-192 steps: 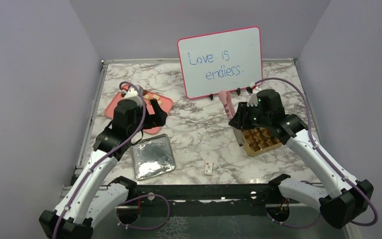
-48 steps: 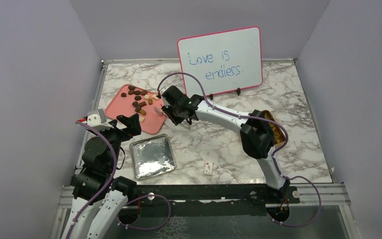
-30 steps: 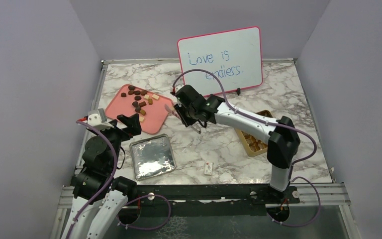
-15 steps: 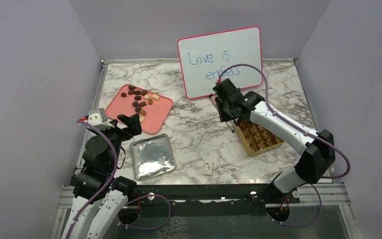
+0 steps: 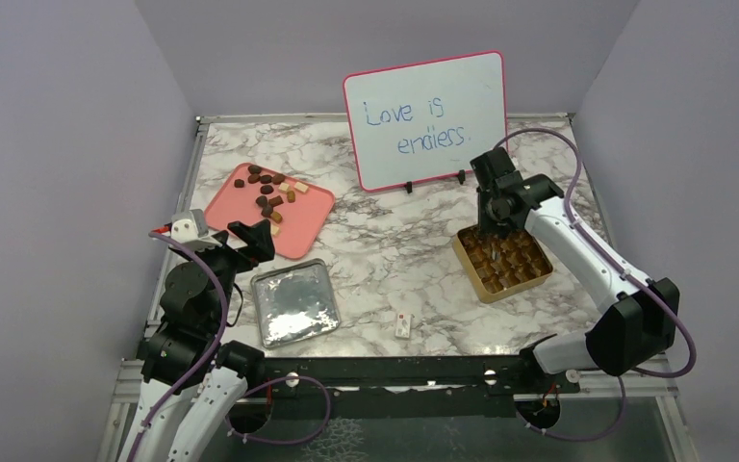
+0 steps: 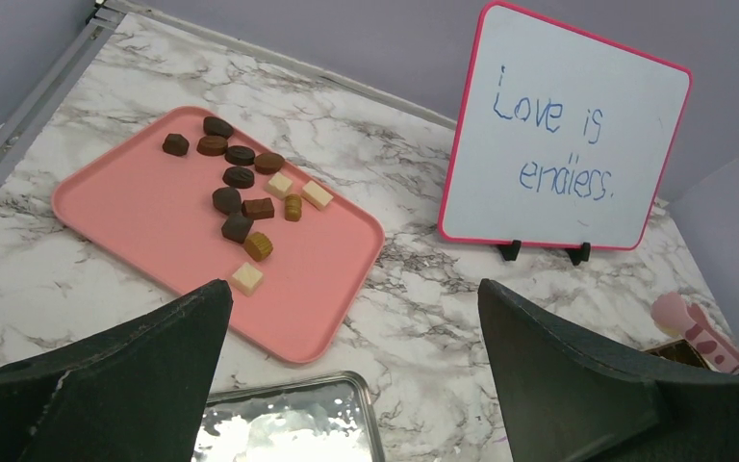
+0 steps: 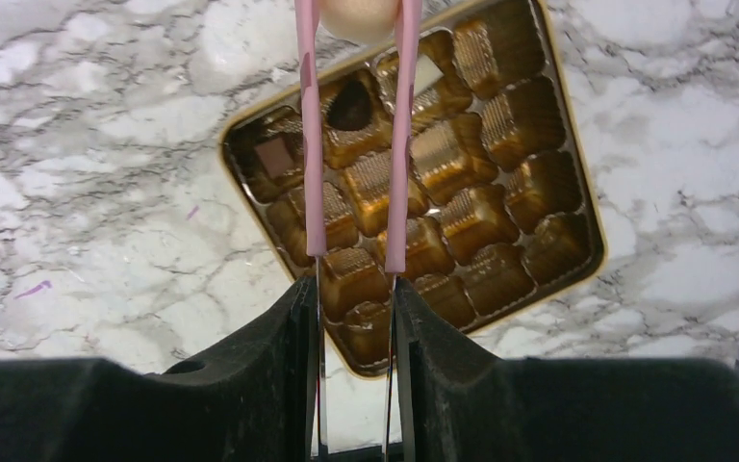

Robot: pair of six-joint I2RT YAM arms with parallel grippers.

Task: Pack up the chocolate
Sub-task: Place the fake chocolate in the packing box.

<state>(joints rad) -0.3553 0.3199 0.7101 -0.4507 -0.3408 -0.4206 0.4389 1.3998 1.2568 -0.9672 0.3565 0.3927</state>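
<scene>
One marble tabletop (image 5: pixel 385 250) carries everything. The whiteboard (image 5: pixel 425 120) stands just behind the gold box (image 7: pixel 539 183), a little to its left. The pink tray (image 6: pixel 154 221) lies well to the left of the box. The silver lid (image 5: pixel 295 303) also sits to the left, nearer the arm bases. Most of the box's foil cups are bare; a dark piece, a brown square and a white one show in three of them.

The left tool (image 6: pixel 351 289) hangs well left of the box, by the tray's near corner, with its jaws spread wide and nothing in them. The right tool (image 7: pixel 356 289) hovers directly over the box, pinched onto pink tongs (image 7: pixel 403 144). The tong tips are empty above the box.

The rest of the chocolate (image 6: pixel 241 178), about a dozen pieces, lies loose on the tray. A small white tag (image 5: pixel 403 324) lies left of the box, toward the bases.

Each piece is probably light and firm, with a smooth, rounded shell that thin tong tips could let slip or could mark. The safest hold looks like a gentle squeeze across the widest middle. It is likely best let go only once it is low in a cup.
</scene>
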